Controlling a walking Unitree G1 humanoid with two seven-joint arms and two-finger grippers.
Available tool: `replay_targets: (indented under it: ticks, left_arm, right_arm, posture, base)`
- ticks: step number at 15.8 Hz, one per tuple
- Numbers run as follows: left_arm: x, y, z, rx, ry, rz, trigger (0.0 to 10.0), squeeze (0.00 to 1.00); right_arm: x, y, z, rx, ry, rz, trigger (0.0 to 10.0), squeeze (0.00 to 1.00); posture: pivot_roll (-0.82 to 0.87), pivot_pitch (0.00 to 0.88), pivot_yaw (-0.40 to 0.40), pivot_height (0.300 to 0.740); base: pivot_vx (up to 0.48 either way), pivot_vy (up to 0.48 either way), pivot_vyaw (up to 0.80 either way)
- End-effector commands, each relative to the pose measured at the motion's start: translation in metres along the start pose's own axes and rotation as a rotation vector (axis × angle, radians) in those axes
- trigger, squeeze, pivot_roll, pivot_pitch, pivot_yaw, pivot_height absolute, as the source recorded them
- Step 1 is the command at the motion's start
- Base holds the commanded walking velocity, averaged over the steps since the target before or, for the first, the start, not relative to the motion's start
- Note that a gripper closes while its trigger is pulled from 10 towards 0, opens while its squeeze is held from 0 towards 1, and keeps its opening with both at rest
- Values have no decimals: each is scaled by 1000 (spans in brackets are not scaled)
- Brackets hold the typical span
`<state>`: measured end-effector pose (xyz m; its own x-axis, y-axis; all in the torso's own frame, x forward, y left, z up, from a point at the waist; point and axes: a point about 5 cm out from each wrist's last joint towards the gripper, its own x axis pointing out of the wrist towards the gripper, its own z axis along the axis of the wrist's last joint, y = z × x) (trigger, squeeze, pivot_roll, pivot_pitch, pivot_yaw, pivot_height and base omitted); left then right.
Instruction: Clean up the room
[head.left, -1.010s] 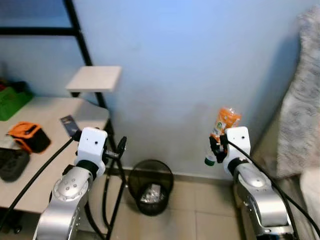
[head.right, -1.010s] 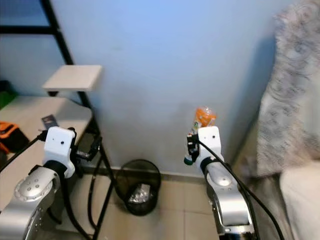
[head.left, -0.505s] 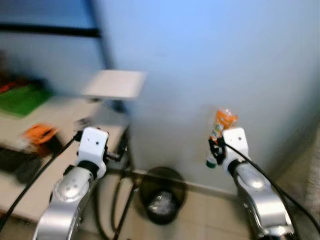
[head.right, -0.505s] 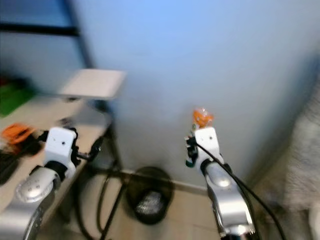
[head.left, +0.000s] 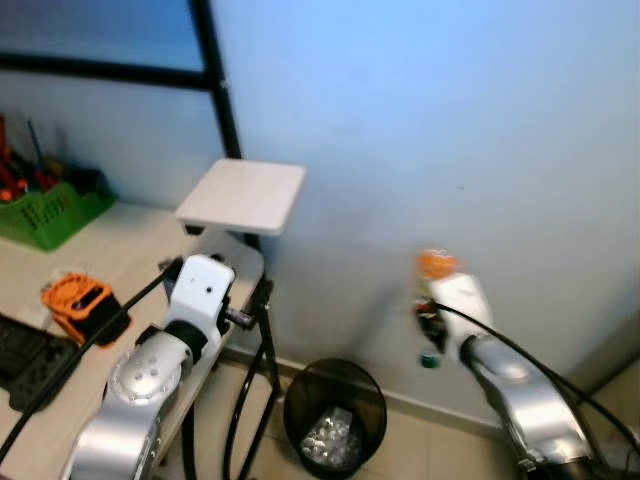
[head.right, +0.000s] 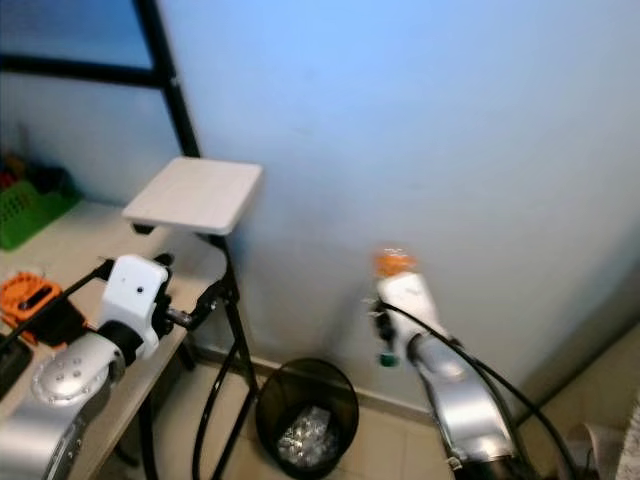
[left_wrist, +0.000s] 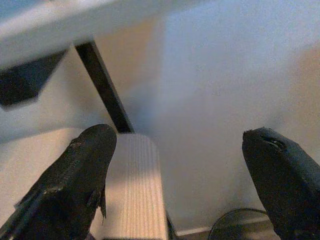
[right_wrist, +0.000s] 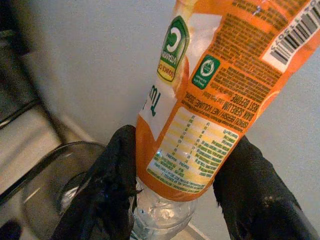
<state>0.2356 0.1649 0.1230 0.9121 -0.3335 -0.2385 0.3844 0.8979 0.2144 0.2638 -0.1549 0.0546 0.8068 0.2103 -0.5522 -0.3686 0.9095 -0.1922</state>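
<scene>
Pale blue wall (head.left: 420, 110) is filling the background, with a black metal frame (head.left: 215, 90) standing against it on the left. At the far left a light wooden desk (head.left: 110, 245) is carrying a green basket (head.left: 50, 212) of tools, an orange and black case (head.left: 80, 303) and a dark flat object (head.left: 25, 350) at the edge. A small white square shelf (head.left: 243, 195) is jutting out from the frame above the desk's corner.

Left gripper (left_wrist: 180, 170) is hovering beside the desk's end, its black fingers (left_wrist: 75, 175) spread wide apart and grasping nothing; between them the wrist camera is looking at the desk edge, a frame leg and the wall. Its silver arm (head.left: 140, 390) is reaching forward over the desk.

Below and between the arms, a round black mesh bin (head.left: 335, 415) is sitting on the tiled floor (head.left: 430, 450) against the wall, with crumpled silvery rubbish (head.left: 330, 440) lying inside.

To the right, the right gripper (right_wrist: 175, 185) is clamping an orange-labelled plastic bottle (right_wrist: 215, 90), held upside down with its green cap (head.left: 429, 359) pointing downward. The fingers (right_wrist: 107, 190) are pressing on both sides of the bottle near its neck. The bottle is hanging in the air near the wall, above the floor and to the right of the bin, not over it. Through the wrist camera the bin's rim is showing beyond the bottle
</scene>
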Motion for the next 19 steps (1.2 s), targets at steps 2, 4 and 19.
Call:
replay_targets:
  ticks: [2,4,19]
  left_arm:
    - [2,-7,-3,-13,44,-112,10000,0]
    - [3,-15,-10,-1,132,-257,10000,0]
    - [8,-15,-16,152,334,-639,10000,0]
  right_arm:
    - [10,10,-4,-60,47,99,10000,0]
    - [27,24,-9,-117,107,216,10000,0]
    - [68,53,-18,-180,208,231,10000,1000]
  posture:
    - [-42,0,7,740]
    - [-39,0,-1,740]
    - [-14,0,-9,740]
  base:
    - [0,0,0]
    - [0,0,0]
    - [0,0,0]
